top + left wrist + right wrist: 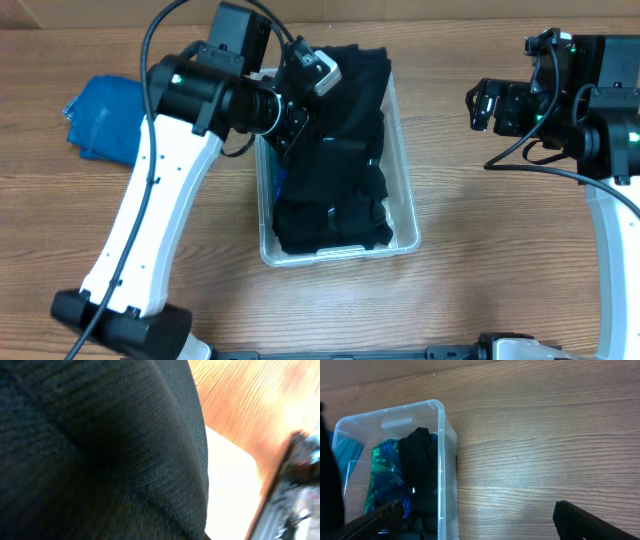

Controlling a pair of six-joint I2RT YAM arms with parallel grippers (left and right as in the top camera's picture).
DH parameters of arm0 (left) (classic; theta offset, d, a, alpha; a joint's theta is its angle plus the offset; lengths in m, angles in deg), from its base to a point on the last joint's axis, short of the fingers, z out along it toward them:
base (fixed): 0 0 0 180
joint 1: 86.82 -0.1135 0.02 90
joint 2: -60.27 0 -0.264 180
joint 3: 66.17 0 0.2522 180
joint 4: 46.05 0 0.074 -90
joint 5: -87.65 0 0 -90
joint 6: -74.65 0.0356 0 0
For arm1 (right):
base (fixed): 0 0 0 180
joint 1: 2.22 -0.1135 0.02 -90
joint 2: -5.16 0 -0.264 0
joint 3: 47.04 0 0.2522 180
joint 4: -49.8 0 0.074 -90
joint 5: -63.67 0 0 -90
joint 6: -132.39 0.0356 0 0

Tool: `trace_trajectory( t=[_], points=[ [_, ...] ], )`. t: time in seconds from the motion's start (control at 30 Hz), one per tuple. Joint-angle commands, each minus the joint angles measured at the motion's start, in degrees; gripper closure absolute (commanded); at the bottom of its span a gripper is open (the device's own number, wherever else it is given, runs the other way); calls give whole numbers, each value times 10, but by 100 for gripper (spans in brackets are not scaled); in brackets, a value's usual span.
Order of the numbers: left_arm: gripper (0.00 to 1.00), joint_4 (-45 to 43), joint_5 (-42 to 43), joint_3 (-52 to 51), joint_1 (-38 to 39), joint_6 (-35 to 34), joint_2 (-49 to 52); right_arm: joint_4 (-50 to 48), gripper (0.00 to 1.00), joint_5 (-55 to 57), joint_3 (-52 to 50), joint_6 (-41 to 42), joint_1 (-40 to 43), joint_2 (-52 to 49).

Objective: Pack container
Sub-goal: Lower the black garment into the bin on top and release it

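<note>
Plastic container point(410, 215): sat mid-surface, heaped with black clothes point(340, 190); packing looked nearly done.
Blue cloth point(105, 120): one, lay outside it, seemingly left to pack.
Left pincer point(305, 100): buried in black clothes; its opening could not be told.
Right pincer point(487, 104): hung wide apart, empty, well aside.
Count: one container, two pincers.

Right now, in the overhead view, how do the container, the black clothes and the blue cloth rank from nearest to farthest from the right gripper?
Measured from the right gripper:
1. the container, in the middle, its right wall facing the gripper.
2. the black clothes, inside it, just past that wall.
3. the blue cloth, on the far left side.
</note>
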Motion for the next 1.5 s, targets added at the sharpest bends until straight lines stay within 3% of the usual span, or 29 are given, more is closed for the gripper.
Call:
trace_trajectory(
  t=[0.0, 0.07, 0.13, 0.2, 0.27, 0.5, 0.67, 0.7, 0.73, 0.77, 0.83, 0.9, 1.03, 1.1, 1.17, 1.2, 1.23, 1.27, 1.37, 1.43, 1.47],
  points=[
    [96, 32, -67, 12, 40, 162, 71, -1, 0, 4, 2, -1, 0, 2],
    [96, 49, -91, 12, 68, 190, 98, 0, 0, 12, 2, -1, 0, 2],
    [88, 60, -98, 12, 96, 213, 115, 0, 0, 16, 2, -1, 0, 2],
    [96, 82, -170, 9, 129, 231, 121, 0, 0, 18, 2, -1, 0, 2],
    [96, 92, -199, 7, 144, 236, 121, -1, 0, 18, 2, -1, 0, 2],
    [96, 125, -242, -61, 153, 242, 121, 1, 0, 31, 2, -1, 0, 2],
    [95, 80, -243, -111, 153, 243, 121, 1, 0, 31, 2, -1, 0, 2],
    [87, 71, -243, -111, 153, 243, 121, 1, 0, 31, 2, -1, 0, 2],
    [37, 60, -245, -111, 153, 243, 121, 1, 0, 31, 2, -2, 0, 2],
    [0, 43, -254, -111, 152, 238, 121, 1, 0, 31, 2, -1, 0, 2],
    [0, -21, -318, -105, 152, 151, 118, 1, 0, 31, 2, -1, 0, 2],
    [0, -60, -332, -91, 152, 67, 110, 1, 0, 31, 2, -1, 0, 2],
    [0, -57, -348, -52, 154, 11, 79, 1, 0, 31, 2, -1, 0, 2],
    [0, -38, -303, -52, 154, -38, 61, 1, 0, 31, 2, -1, 0, 2],
    [0, 2, -227, -52, 152, -42, 58, 1, 0, 31, 2, -1, 0, 1],
    [14, 21, -210, -52, 152, -42, 60, 1, 0, 31, 2, -1, 0, 1],
    [50, 39, -199, -56, 152, -54, 62, 1, 0, 31, 2, -1, 0, 1],
    [64, 41, -196, -62, 152, -78, 64, 0, 0, 31, 2, -1, 0, 1],
    [73, 15, -195, -96, 155, -143, 83, -2, 0, 31, 2, -1, 0, 0],
    [72, -19, -195, -126, 153, -170, 102, 0, 0, 31, 2, -1, 0, -2],
    [64, -42, -195, -147, 152, -179, 115, -1, 0, 31, 2, -1, 0, -2]
  ],
)
